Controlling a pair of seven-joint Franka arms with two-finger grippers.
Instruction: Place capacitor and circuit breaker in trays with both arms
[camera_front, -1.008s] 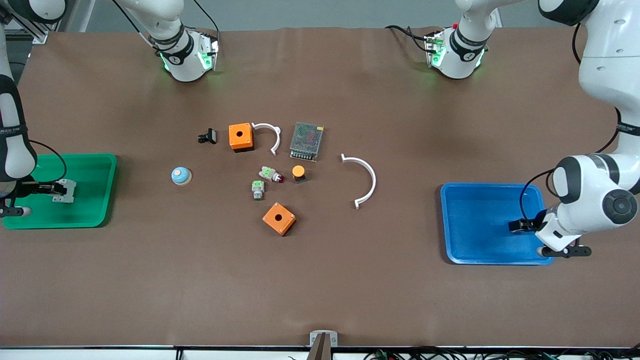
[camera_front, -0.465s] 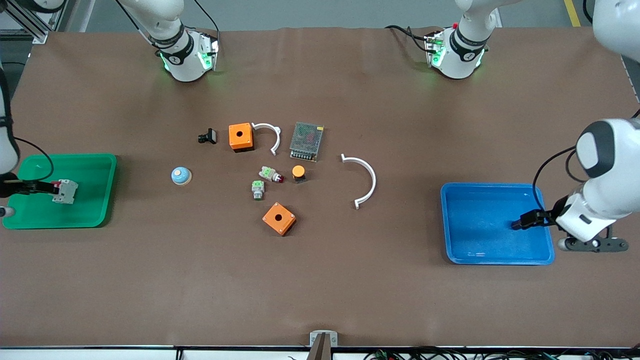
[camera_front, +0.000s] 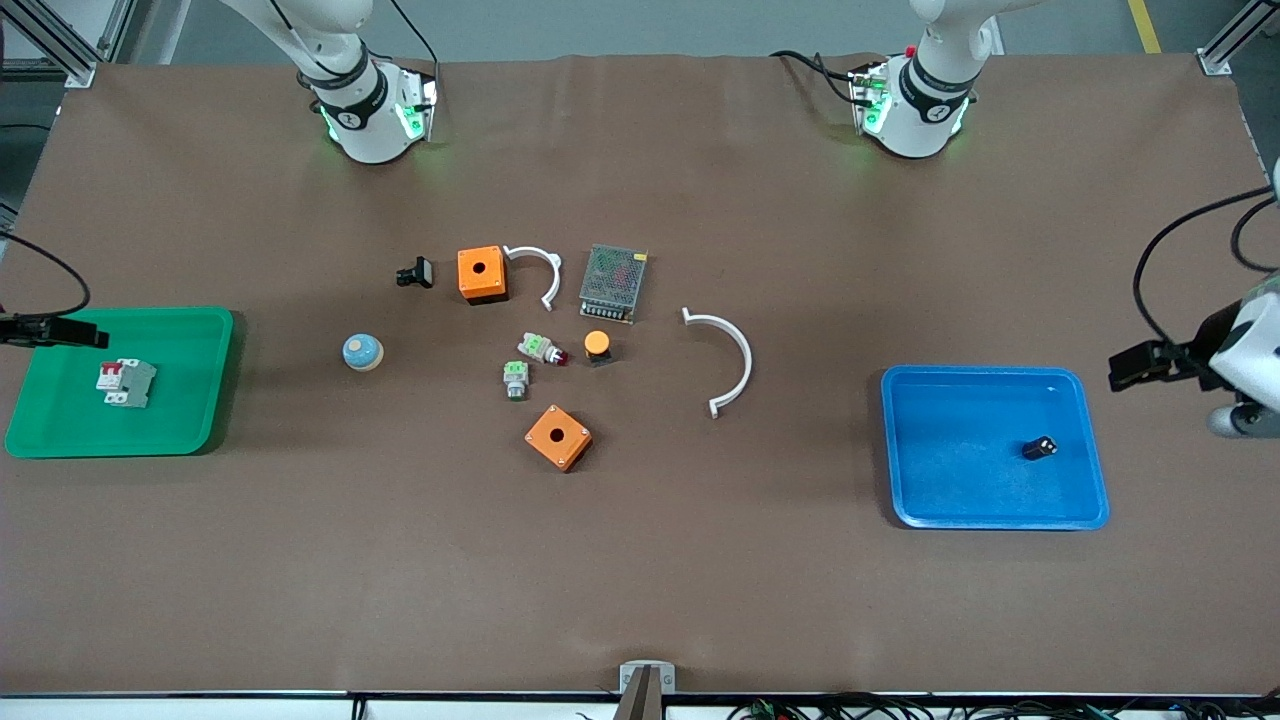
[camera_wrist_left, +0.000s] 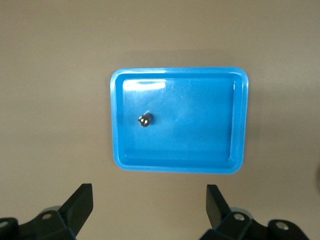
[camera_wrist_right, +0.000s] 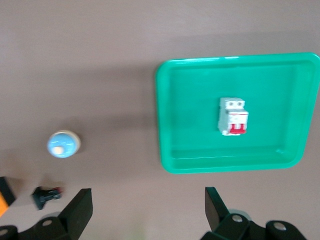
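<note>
The capacitor (camera_front: 1040, 448), a tiny black cylinder with a light end, lies in the blue tray (camera_front: 905, 500); it also shows in the left wrist view (camera_wrist_left: 145, 120) inside that tray (camera_wrist_left: 240, 120). The circuit breaker (camera_front: 125, 382), light grey with a red section, lies in the green tray (camera_front: 215, 380); the right wrist view shows it (camera_wrist_right: 232, 116) in that tray (camera_wrist_right: 165, 125). My left gripper (camera_front: 1130, 366) is open and empty, raised above the table just off the blue tray's end (camera_wrist_left: 149, 205). My right gripper (camera_front: 60, 331) is open and empty, raised over the green tray's rim (camera_wrist_right: 148, 206).
Mid-table lie two orange boxes (camera_front: 481, 273) (camera_front: 558, 437), two white curved strips (camera_front: 728, 358), a metal mesh unit (camera_front: 613, 281), grey parts with green tops (camera_front: 515, 379), an orange-capped button (camera_front: 597, 346), a blue dome (camera_front: 361, 352) and a black clip-like part (camera_front: 415, 272).
Both grippers have let go and risen away: the left off the capacitor in the blue tray, the right off the circuit breaker in the green tray. Both arms drew back toward the table's ends.
</note>
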